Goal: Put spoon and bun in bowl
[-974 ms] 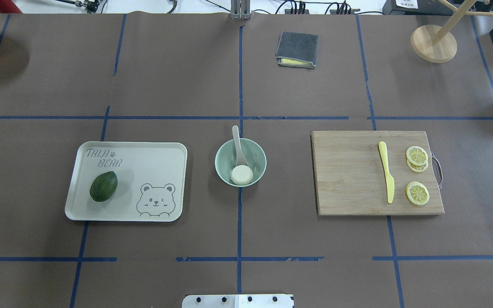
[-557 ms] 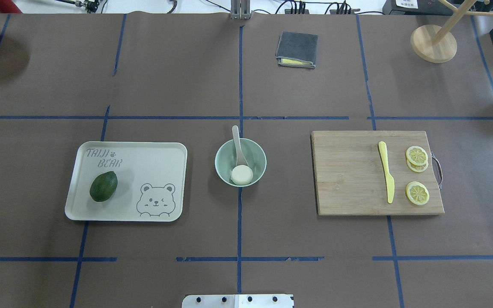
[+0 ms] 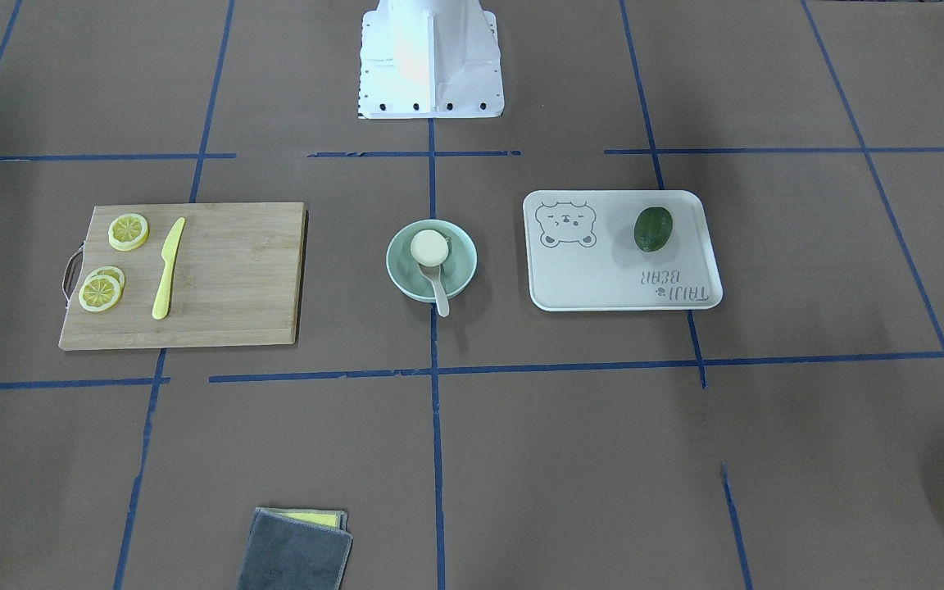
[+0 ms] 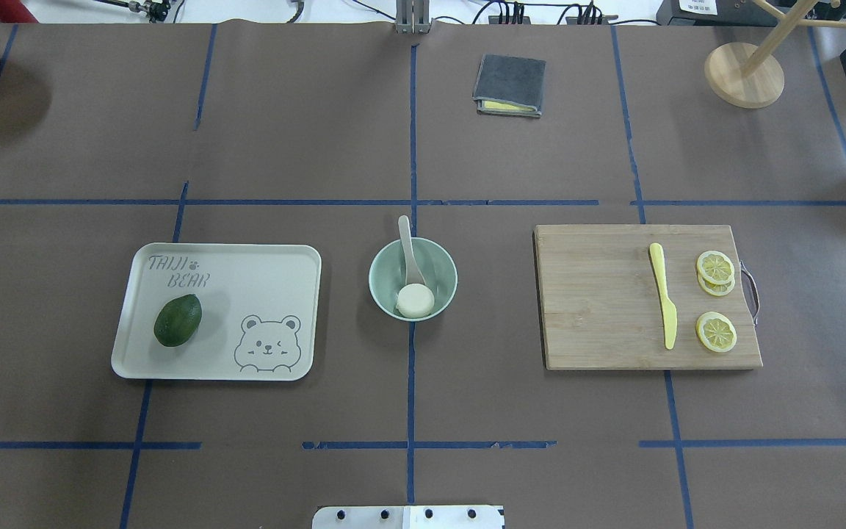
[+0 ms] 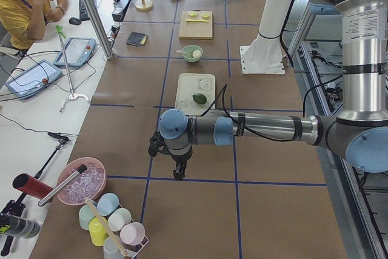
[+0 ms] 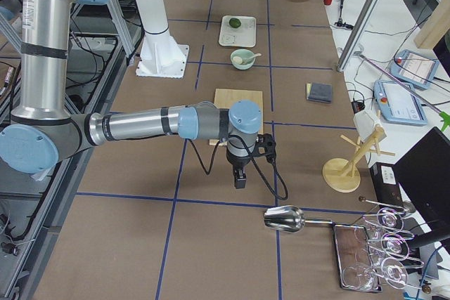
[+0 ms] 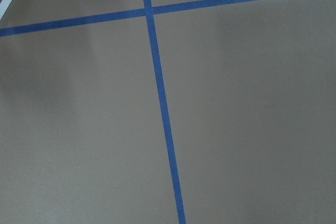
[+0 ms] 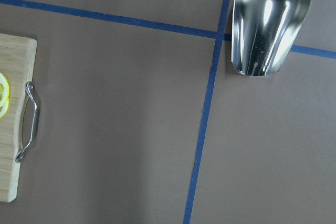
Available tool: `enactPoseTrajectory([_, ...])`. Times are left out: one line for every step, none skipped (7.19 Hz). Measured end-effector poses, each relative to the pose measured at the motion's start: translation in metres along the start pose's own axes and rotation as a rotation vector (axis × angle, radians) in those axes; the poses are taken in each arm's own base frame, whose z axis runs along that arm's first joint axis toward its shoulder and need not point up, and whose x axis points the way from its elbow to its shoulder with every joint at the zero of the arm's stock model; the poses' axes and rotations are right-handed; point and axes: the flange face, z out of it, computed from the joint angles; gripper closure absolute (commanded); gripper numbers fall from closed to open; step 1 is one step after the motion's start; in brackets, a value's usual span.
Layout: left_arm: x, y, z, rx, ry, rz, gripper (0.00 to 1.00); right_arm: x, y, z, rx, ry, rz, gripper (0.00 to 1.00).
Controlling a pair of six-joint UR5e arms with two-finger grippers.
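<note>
Bun point(image 4: 416, 300) and spoon point(image 4: 408, 250) are both lying in the bowl point(image 4: 443, 273) at the middle of the table point(image 4: 408, 147), which is wearing brown paper gridded with blue tape. I am watching both arms hanging off to the ends. The left gripper point(image 5: 177, 171) is pointing down over bare paper, well apart from the tray point(image 4: 261, 283). The right gripper point(image 6: 240, 177) is pointing down near a metal scoop point(image 8: 270, 22). I cannot tell how wide either one is standing.

On the robot's right a wooden cutting board point(image 4: 599, 308) is carrying a yellow knife point(image 4: 664, 294) and lemon slices point(image 4: 715, 267). On its left the tray, printed "TAIJI BEAR" beside a bear face, is holding an avocado point(image 4: 178, 319).

In the bowl, the spoon's handle is leaning out over the far rim. The bun is sitting against the scoop on the near side.

A folded grey cloth point(image 4: 510, 85) is lying farther back. A person in yellow point(image 5: 24, 4) is sitting at the white side desk.
</note>
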Motion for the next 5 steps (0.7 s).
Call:
enactPoseTrajectory([0.0,-0.003,-0.001,0.01,-0.009,0.012,0.0,-0.001,-0.001,-0.001,0.002,0.0,0.01,0.0])
enactPoseTrajectory([0.001,-0.007,-0.003,0.019,-0.013,0.021,0.0,-0.002,-0.002,-0.002,0.005,0.0,0.012,0.0])
enactPoseTrajectory([0.002,-0.01,-0.009,0.033,-0.014,0.024,0.0,-0.003,-0.003,-0.003,0.009,0.001,0.011,0.0])
enactPoseTrajectory([0.001,-0.011,-0.022,0.059,-0.017,0.02,0.0,-0.004,-0.004,-0.004,0.012,0.0,0.009,0.0])
enactPoseTrajectory([-0.003,-0.012,-0.034,0.085,-0.025,0.011,0.0,-0.004,-0.004,-0.005,0.012,-0.001,0.011,0.0])
